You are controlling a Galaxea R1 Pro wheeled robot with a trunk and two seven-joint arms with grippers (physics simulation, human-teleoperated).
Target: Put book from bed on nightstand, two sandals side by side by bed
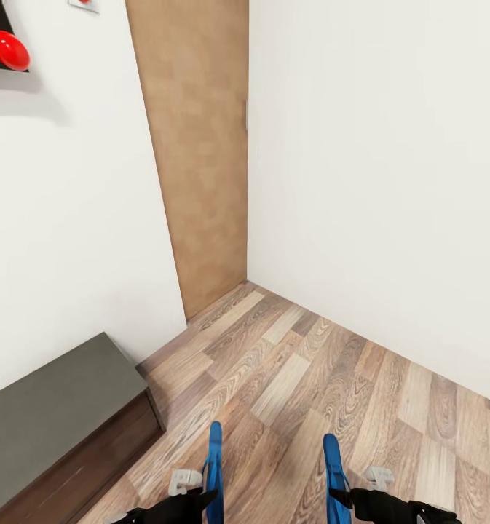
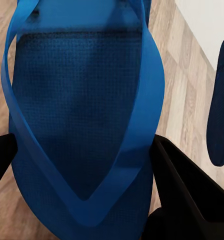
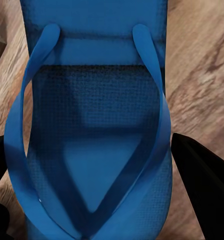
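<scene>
Each black gripper, left and right, pinched one bright blue, flat, pebble-textured flip-flop, left and right, on edge above the grained wood-plank floor, beside a grey-topped dark wooden bench.

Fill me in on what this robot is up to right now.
It is carrying the two blue sandals, one in each gripper. The left gripper is shut on the left sandal, the right gripper on the right sandal, both held on edge above the wood-plank floor. It faces a corner of white walls with a wooden door; a low dark bench stands at its left.
</scene>
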